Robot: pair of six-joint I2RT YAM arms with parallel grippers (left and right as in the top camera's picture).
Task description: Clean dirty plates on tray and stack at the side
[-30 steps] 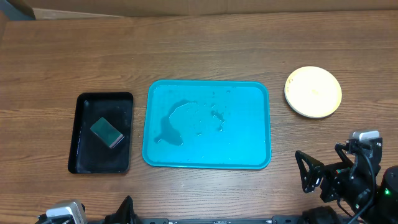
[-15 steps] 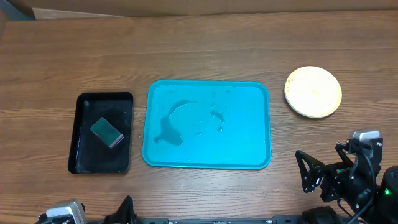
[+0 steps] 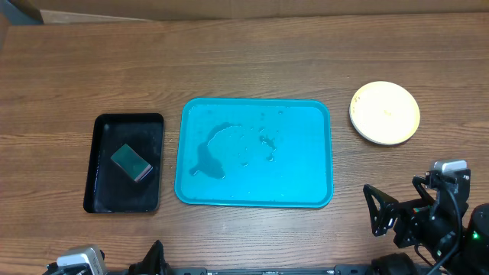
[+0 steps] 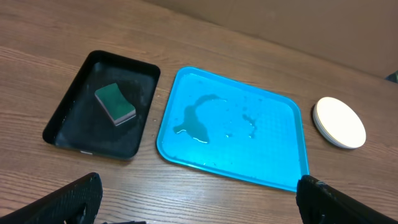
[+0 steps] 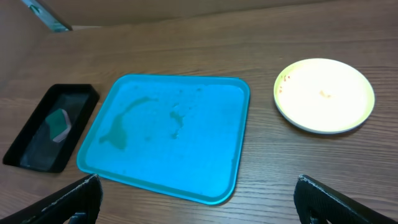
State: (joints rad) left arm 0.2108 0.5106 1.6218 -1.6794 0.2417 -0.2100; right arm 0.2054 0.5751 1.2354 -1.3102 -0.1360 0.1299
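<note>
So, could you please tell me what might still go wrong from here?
The puddle in the teal tray could spill over if the tray gets moved. The top plate shows small specks, so it may not be fully clean. The right gripper is nearby and could nudge it.

A sponge point(image 3: 131, 163) in the small tray point(image 3: 114, 192), just left of the large tray point(image 3: 298, 168); plates point(image 3: 384, 113) stacked on its right.

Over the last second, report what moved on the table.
Nothing visibly changed. The plates stay stacked right of the tray, the sponge stays in the black tray, and the left gripper and right gripper remain open.
</note>
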